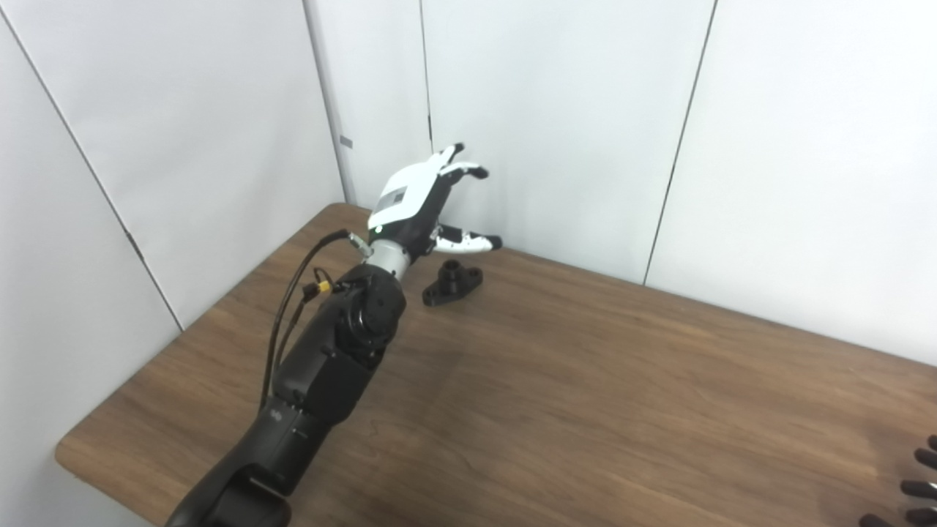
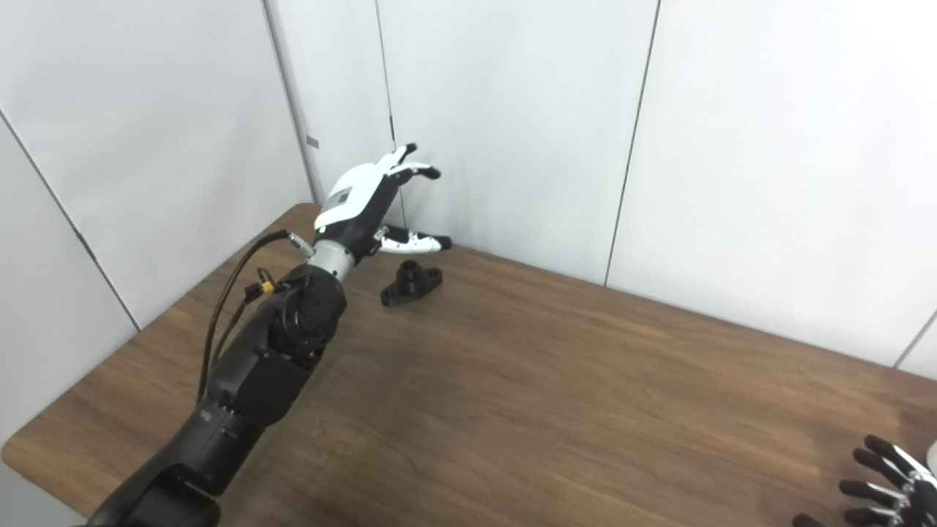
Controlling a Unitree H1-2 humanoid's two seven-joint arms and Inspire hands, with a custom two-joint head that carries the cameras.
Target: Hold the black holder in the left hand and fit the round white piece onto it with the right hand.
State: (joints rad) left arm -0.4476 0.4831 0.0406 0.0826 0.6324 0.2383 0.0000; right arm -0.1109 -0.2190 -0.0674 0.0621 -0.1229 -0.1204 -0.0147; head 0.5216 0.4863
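The black holder (image 1: 452, 282) lies on the wooden table (image 1: 585, 380) near its far left corner, a flat base with a short tube standing up. My left hand (image 1: 421, 201) hovers just above and behind it, open, with fingers spread and the thumb pointing right over the holder without touching it. My right hand (image 2: 889, 487) shows only at the bottom right corner, its dark fingertips spread apart and holding nothing that I can see. A sliver of something white (image 2: 931, 457) peeks in at the right edge beside that hand; what it is cannot be told.
White wall panels (image 1: 556, 110) close off the table at the back and on the left, close behind the holder. The table's rounded front left corner (image 1: 69, 454) lies beside my left forearm (image 1: 322, 366).
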